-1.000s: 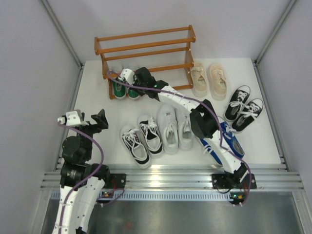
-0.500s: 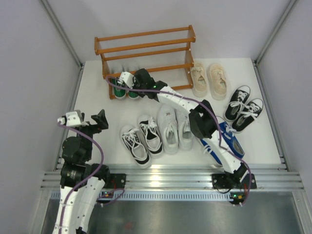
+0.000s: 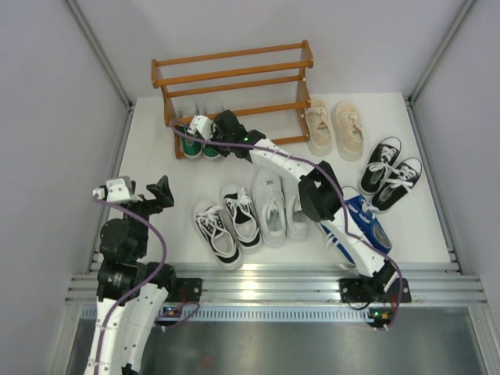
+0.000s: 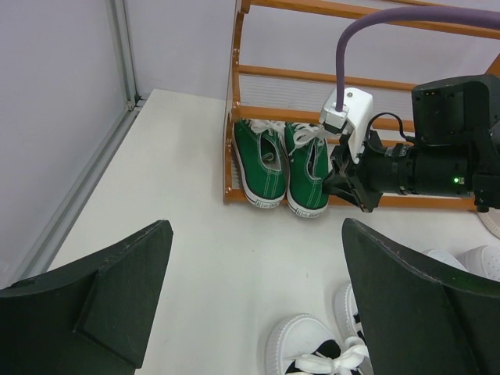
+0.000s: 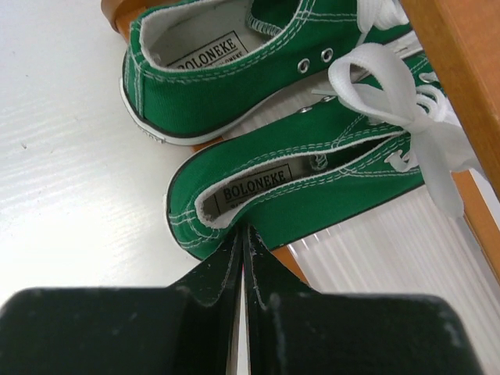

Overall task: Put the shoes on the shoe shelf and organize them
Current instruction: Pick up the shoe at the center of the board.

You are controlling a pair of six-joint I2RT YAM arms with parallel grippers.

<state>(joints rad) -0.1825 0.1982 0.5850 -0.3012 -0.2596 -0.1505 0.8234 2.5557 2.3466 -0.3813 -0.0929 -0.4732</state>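
The right gripper is clenched, its two black fingers pressed flat together with only a thin slit between them. Right at their tips sits the heel of the near green shoe; the tips meet the side of its heel, and whether any cloth is nipped between them I cannot tell. Its white lace lies loose, ahead and to the right of the jaws. Just beyond it, further from the jaws, the second green shoe lies alongside, heel the same way. Both rest on the bottom rails of the shelf at its left end, heels poking out over the front rail, toes in under the upper tiers.

The left gripper hangs released, fingers spread wide over the table, holding nothing. Close below its jaws show the white toes of the black-and-white pair. Well ahead of them stand the green pair and the right gripper at their heels.

From above, behind the right jaws, back along the arm, lie the white pair and the blue pair, partly under the arm. Off to their right, beside the shelf's end, stand the beige pair, then the black pair
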